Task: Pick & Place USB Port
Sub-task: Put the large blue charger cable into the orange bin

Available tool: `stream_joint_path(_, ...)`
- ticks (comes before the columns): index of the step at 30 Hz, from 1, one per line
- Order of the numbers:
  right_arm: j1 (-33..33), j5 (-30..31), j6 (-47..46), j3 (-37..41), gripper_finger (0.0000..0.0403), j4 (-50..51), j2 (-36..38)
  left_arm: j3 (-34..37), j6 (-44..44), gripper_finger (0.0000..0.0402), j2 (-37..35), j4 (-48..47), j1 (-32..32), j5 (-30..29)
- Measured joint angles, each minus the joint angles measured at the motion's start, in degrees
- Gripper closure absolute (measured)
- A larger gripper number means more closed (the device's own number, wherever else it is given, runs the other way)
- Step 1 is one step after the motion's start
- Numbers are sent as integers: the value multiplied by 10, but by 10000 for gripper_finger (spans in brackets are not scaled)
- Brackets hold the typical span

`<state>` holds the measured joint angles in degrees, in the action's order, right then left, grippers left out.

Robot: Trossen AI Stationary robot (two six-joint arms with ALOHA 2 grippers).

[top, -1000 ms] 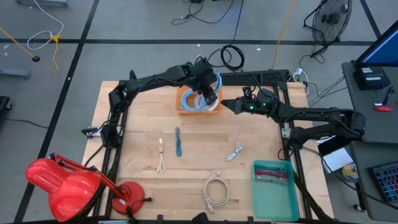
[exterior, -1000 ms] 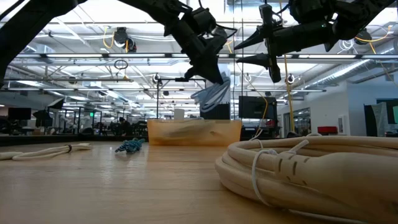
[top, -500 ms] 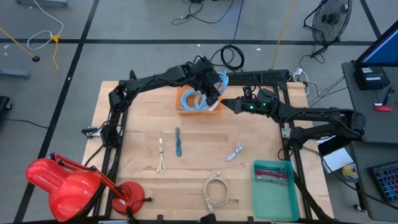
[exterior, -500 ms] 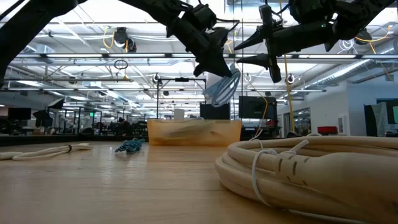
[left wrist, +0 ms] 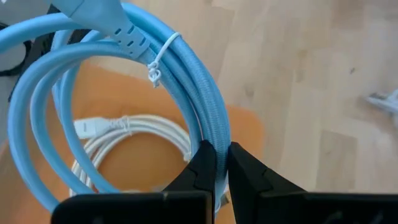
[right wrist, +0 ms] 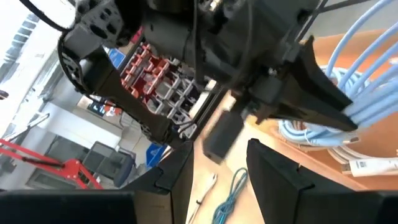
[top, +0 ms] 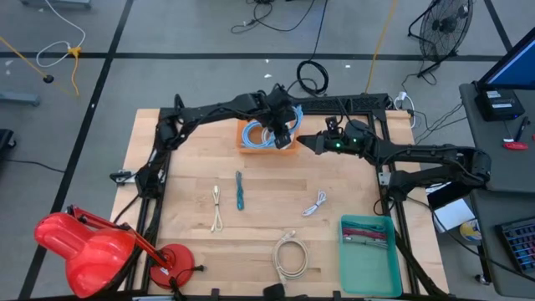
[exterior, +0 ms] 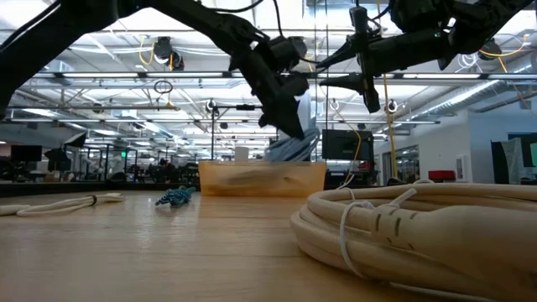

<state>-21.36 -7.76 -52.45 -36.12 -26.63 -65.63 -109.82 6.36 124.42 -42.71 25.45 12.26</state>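
Note:
A light-blue cable coil [left wrist: 186,68], bound with a white tie, hangs from my left gripper [left wrist: 216,163], which is shut on it over the orange bin [top: 288,146] at the table's far middle. In the low view the coil's lower part [exterior: 294,149] dips behind the bin's front wall [exterior: 262,178]. A white cable [left wrist: 130,134] lies in the bin. My right gripper [top: 306,142] stands open just right of the bin, level, pointing at it, with nothing between its fingers. My left gripper pinches the bundled strands of the blue coil [left wrist: 210,134] between its two fingers, on one side of the loop. The fingers slant down from above and lie across the strands. The coil hangs below them over the bin; whether it touches what lies inside, I cannot tell.
On the table's near half lie a teal cable [top: 239,191], a beige cable [top: 217,207], a grey-white cable [top: 315,203] and a cream coil [top: 290,255]. A green tray [top: 368,255] stands near right, a red lamp [top: 84,247] near left.
My left gripper has come down toward the orange bin and rolled at the wrist, staying shut on the blue coil. The coil, which hung clear above the bin, now reaches down behind the bin's rim.

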Motion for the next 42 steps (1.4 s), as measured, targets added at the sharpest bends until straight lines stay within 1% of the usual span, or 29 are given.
stream_joint_path(7, 1, 0, 5, 0, 261, 3, 1, 0, 0, 385, 1, -20, 1, -19)
stream_joint_path(16, 1, 0, 6, 0, 261, 3, 1, 0, -9, 385, 1, -34, 4, -22)
stream_joint_path(20, 1, -1, 6, 0, 261, 3, 1, 0, -29, 385, -3, -33, 2, -59)
stream_joint_path(22, 1, -1, 6, 0, 261, 2, 1, -11, -67, 385, -5, -41, 3, -66)
stream_joint_path(25, 1, 0, 6, 0, 261, 2, 1, -44, -136, 385, -5, -70, 10, -62)
stream_joint_path(30, 1, 0, 6, 0, 261, 3, 1, -91, -249, 386, -7, -102, 16, -26)
stream_joint_path(32, 1, -1, 6, 0, 261, 3, 1, -103, -299, 386, -8, -102, 18, -1)
stream_joint_path(34, 1, 0, 6, 0, 261, 3, 1, -108, -343, 386, -8, -98, 20, 31)
stream_joint_path(36, 1, -1, 6, 0, 261, 3, 1, -109, -379, 386, -7, -91, 20, 49)
stream_joint_path(42, 1, -1, 9, 0, 261, -2, 2, -89, -428, 386, -7, -105, 27, 59)
